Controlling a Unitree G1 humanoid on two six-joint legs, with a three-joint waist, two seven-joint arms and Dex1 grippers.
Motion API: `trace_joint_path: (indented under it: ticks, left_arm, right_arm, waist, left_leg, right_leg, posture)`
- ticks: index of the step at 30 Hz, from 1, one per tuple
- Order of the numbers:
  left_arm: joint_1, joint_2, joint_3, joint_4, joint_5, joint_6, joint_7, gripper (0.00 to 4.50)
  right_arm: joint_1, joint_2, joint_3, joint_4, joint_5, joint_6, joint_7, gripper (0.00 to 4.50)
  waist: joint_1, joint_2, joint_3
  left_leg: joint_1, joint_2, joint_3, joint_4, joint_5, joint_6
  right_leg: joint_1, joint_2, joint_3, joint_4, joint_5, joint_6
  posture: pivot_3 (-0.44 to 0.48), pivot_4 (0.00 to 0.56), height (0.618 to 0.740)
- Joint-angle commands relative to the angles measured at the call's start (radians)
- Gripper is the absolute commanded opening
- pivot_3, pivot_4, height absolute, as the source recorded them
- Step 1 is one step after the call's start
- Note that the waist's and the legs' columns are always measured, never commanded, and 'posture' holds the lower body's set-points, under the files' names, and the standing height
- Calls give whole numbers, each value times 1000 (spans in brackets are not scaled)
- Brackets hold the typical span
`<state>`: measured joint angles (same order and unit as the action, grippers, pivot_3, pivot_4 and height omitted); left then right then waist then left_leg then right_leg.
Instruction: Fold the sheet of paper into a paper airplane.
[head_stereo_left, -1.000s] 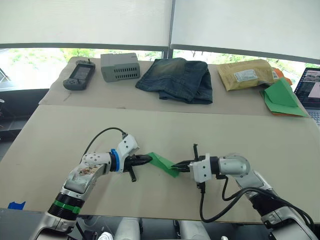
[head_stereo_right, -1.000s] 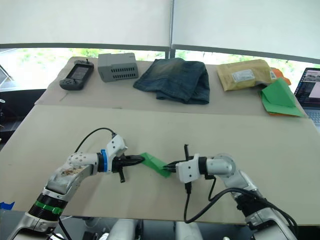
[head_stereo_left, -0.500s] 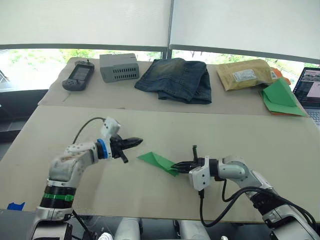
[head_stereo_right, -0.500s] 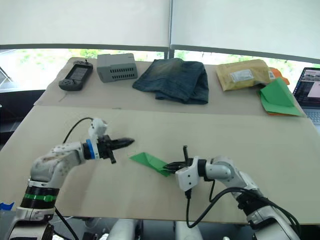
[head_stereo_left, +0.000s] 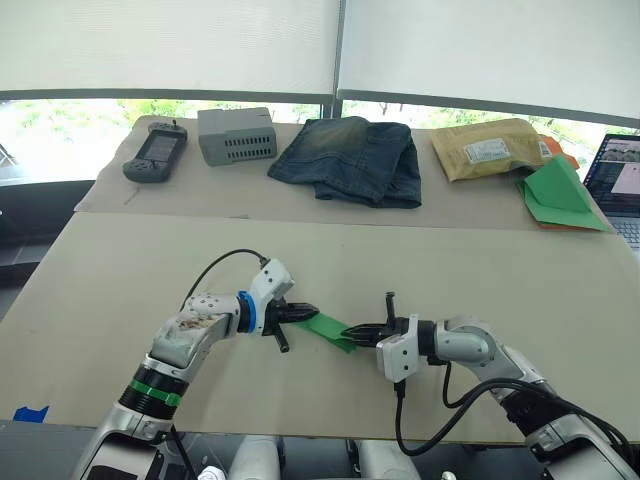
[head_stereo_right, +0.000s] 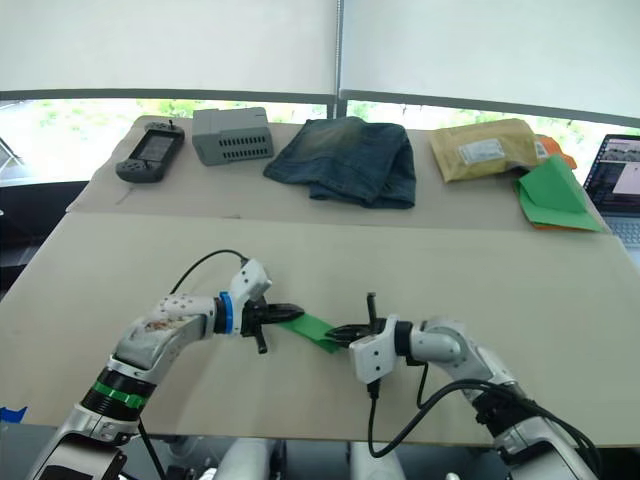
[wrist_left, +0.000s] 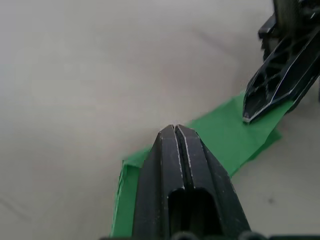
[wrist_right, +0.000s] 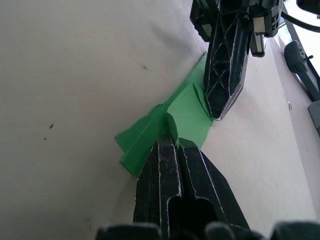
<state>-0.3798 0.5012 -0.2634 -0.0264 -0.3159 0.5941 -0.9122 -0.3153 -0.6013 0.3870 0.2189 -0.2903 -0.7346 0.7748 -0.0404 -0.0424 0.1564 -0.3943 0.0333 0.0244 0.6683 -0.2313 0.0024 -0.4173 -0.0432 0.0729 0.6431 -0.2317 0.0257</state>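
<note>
Green folded paper (head_stereo_left: 328, 329), one piece, a small creased wedge lying on the near table (head_stereo_left: 120, 270), between the two grippers. Left gripper (head_stereo_left: 310, 311) has its fingers pressed together, tips on the paper's left end; in the left wrist view the closed fingers (wrist_left: 176, 165) sit over the paper (wrist_left: 225, 137), and I can't tell if paper is pinched between them. Right gripper (head_stereo_left: 353, 331) also closed, clamped on the paper's right end; the right wrist view shows a paper flap (wrist_right: 172, 127) rising into the seam between its fingers (wrist_right: 165, 165). The two grippers point at each other, tips near but apart, the paper bridging them. Each wrist view catches the other gripper's tip touching the paper.

One black cable (head_stereo_left: 215, 268) loops up from the left wrist, one black cable (head_stereo_left: 420, 430) hangs from the right wrist.

Far table (head_stereo_left: 250, 190) behind, butted against the near one, holds one each: dark handheld console (head_stereo_left: 151, 153) at far left, grey vented box (head_stereo_left: 237, 135) beside it, folded jeans (head_stereo_left: 352, 157) in the middle, tan padded mailer (head_stereo_left: 488, 148) to the right, then a green paper stack (head_stereo_left: 561, 193) with orange edges showing. One laptop (head_stereo_left: 620, 185) at the right edge, screen lit. One blue scrap (head_stereo_left: 32, 411) at the lower left, on the near table's front edge. Two white roller blinds (head_stereo_left: 170, 45) cover the windows behind, with a strip of greenery visible under them.
</note>
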Motion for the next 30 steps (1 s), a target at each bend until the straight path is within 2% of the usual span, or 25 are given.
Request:
trace_joint_path:
  ticks: [1, 3, 6, 9, 11, 14, 15, 17, 19, 20, 26, 30]
  left_arm:
    - [-5, -16, -53, 86, 71, -34, 13, 0]
    - [-17, -32, -69, 129, 90, -59, 13, 0]
    - [-29, -51, -76, 164, 99, -83, 1, 0]
    - [-35, -60, -78, 182, 102, -100, -9, 0]
    - [-36, -62, -80, 190, 103, -108, -15, 0]
    - [-38, -63, -83, 197, 106, -117, -24, 0]
    - [-38, -63, -83, 198, 106, -119, -28, 0]
    - [-38, -64, -84, 200, 109, -123, -33, 0]
    - [-39, -66, -84, 198, 109, -123, -36, 0]
    - [-39, -67, -84, 198, 109, -123, -36, 0]
    - [-27, -61, -79, 170, 99, -136, -60, 0]
    - [-27, -41, -64, 169, 111, -138, -53, 0]
  right_arm:
    - [33, -22, 5, -17, -18, 55, 9, 66]
    - [40, -29, -6, -51, -20, 59, 0, 66]
    - [73, -49, -19, -145, 115, 163, 74, 66]
    - [107, -105, -44, -285, 234, 301, 160, 897]
    - [123, -145, -70, -368, 281, 383, 192, 1630]
    - [143, -180, -111, -465, 346, 526, 209, 2658]
    - [147, -178, -136, -498, 375, 601, 195, 3093]
    - [141, -139, -184, -552, 449, 763, 141, 3684]
    - [122, -80, -211, -586, 519, 931, 84, 3684]
    - [114, -53, -211, -591, 525, 990, 57, 3533]
    - [67, 93, -116, -499, 481, 1181, -32, 1555]
    - [39, 175, -68, -434, 449, 1195, -65, 92]
  waist:
    - [4, 0, -1]
    - [12, 1, -1]
    - [27, 1, -2]
    - [34, 1, -2]
    - [36, 2, -2]
    - [35, 2, -2]
    - [35, 2, -2]
    - [36, 2, -2]
    - [35, 2, -2]
    - [36, 2, -2]
    - [36, 2, -2]
    - [33, 2, -2]
  left_leg:
    - [1, 0, 0, 0, 0, 0]
    - [7, 0, 0, 0, 0, 0]
    - [12, -1, 0, 0, 0, 0]
    - [11, -1, 0, 0, 0, 0]
    - [10, -1, 0, 0, 0, 0]
    - [11, -1, -1, 0, 0, 0]
    - [11, -1, -1, 0, 0, 0]
    - [11, 0, -1, 0, 0, 0]
    - [11, 0, -1, 0, 0, 0]
    - [10, 0, -1, 0, 0, 0]
    - [8, 0, -1, 0, 0, 0]
    - [6, 0, -1, 0, 0, 0]
  right_leg:
    - [1, 0, 0, 0, 0, 0]
    - [8, 0, -1, -2, -2, 3]
    - [14, -1, -1, -3, -5, 5]
    - [14, -2, -1, -3, -6, 5]
    - [14, -2, 0, -3, -5, 7]
    - [14, -1, -1, -3, -5, 7]
    - [14, -1, -1, -3, -5, 7]
    - [14, -1, -1, -3, -5, 7]
    - [13, -1, -1, -3, -5, 7]
    - [13, -1, -1, -3, -5, 7]
    - [12, -1, -2, -4, -5, 7]
    - [10, -1, -2, -4, -5, 7]
  posture:
    - [0, 150, 734]
    - [0, 150, 734]
    - [0, 150, 734]
    - [0, 150, 734]
    - [0, 150, 734]
    - [0, 150, 734]
    - [0, 150, 734]
    - [0, 150, 734]
    - [0, 150, 734]
    - [0, 150, 734]
    - [0, 150, 734]
    - [0, 150, 734]
